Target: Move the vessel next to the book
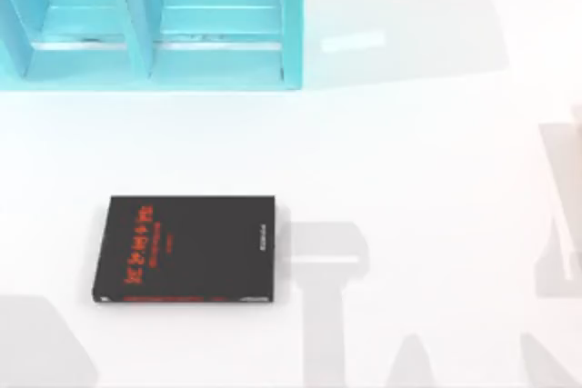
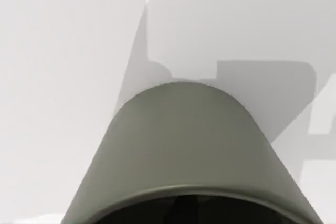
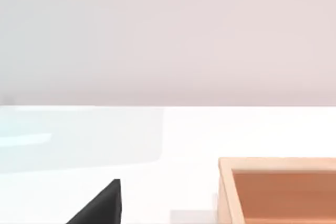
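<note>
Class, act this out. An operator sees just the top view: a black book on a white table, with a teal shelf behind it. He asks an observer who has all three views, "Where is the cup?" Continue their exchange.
Observer: The cup is right in front of the left wrist camera, with its grey-olive wall close up and the white table behind it.
Operator: What is inside it?
Observer: I cannot tell. The inside is dark, and just a strip of it shows under the rim.
Operator: Is anything else on the table?
Observer: Yes. The right wrist view has an open wooden box standing apart from a corner of the book.
</note>
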`<state>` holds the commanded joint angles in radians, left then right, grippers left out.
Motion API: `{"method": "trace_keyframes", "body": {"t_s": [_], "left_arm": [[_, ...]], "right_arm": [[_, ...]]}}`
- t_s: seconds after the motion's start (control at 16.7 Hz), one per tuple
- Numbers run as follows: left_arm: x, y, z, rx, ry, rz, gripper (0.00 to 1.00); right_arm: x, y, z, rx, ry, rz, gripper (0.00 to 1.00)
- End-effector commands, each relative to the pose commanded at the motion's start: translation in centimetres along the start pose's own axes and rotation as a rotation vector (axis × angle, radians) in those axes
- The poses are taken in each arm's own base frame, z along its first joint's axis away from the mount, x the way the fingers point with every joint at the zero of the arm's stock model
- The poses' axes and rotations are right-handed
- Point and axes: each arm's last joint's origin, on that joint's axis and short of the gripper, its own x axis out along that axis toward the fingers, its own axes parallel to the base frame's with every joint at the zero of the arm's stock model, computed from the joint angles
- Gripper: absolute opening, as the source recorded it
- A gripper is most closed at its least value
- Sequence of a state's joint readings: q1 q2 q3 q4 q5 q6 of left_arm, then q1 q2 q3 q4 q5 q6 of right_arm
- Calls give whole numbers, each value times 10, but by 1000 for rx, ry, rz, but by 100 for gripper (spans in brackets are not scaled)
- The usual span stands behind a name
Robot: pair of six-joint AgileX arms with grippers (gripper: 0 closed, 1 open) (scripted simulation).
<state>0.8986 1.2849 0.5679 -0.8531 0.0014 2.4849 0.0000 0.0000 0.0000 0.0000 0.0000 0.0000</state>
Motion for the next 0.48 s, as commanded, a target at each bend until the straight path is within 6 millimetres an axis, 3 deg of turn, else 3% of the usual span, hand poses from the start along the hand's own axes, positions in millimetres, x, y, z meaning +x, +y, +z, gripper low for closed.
{"method": "trace_keyframes", "body": {"t_s": [0.3,0.48], "left_arm": [[0,0,0,0,0,0,2],[0,0,0,0,0,0,0]], "right_arm": [[0,0,0,0,0,0,100],[0,0,0,0,0,0,100]]}}
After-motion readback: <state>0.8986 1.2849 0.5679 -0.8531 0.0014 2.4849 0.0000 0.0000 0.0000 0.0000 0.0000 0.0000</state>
